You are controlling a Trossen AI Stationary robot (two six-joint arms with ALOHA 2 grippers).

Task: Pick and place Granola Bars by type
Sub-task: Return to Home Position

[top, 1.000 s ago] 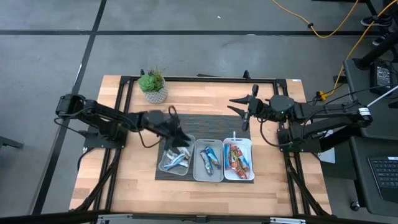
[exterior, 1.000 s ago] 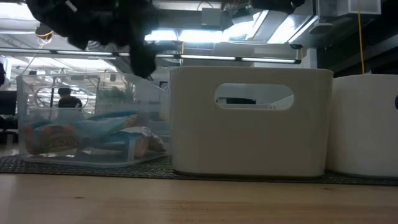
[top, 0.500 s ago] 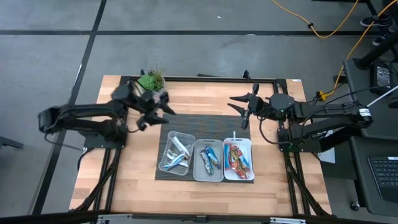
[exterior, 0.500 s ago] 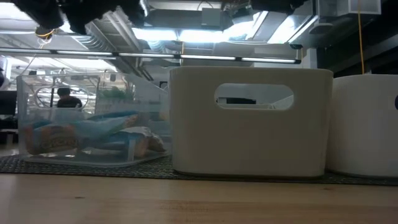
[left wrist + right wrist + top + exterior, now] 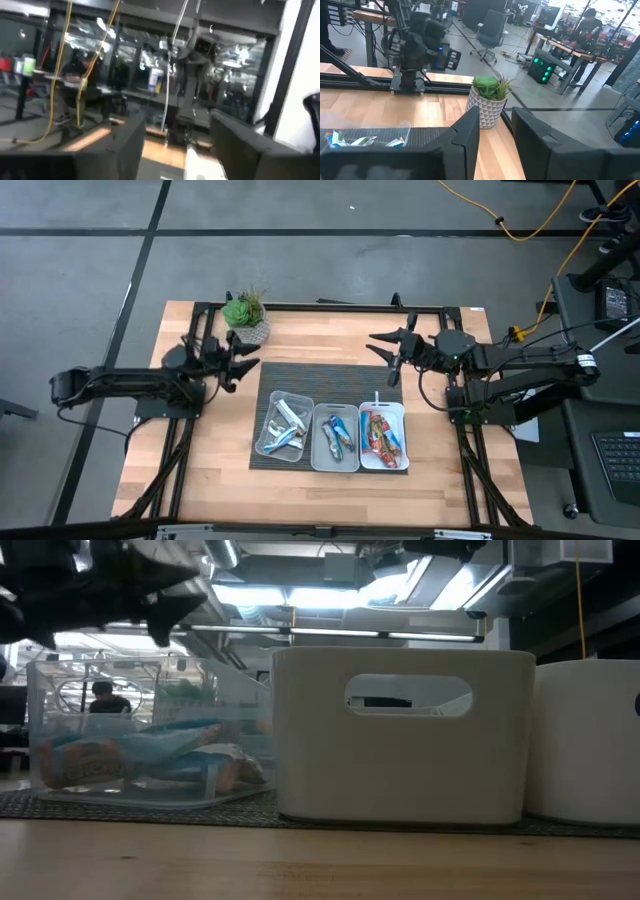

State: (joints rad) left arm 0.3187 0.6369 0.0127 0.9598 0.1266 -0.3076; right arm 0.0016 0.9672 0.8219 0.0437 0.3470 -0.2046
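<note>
White bin [image 5: 400, 775] walls, low view hides bars [image 5: 336, 437]

No text, brand or number can be read. The bars [image 5: 110, 760] in the clear bin [image 5: 48, 690], left in the low view, carry print too blurred to make out.

Overhead, table-level, wrist-mounted — bins [image 5: 400, 765] shared

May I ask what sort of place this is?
Probably a robotics lab: left arm and right arm flank a wooden table, a yellow cable crosses the floor, and an office chair stands beyond.
</note>
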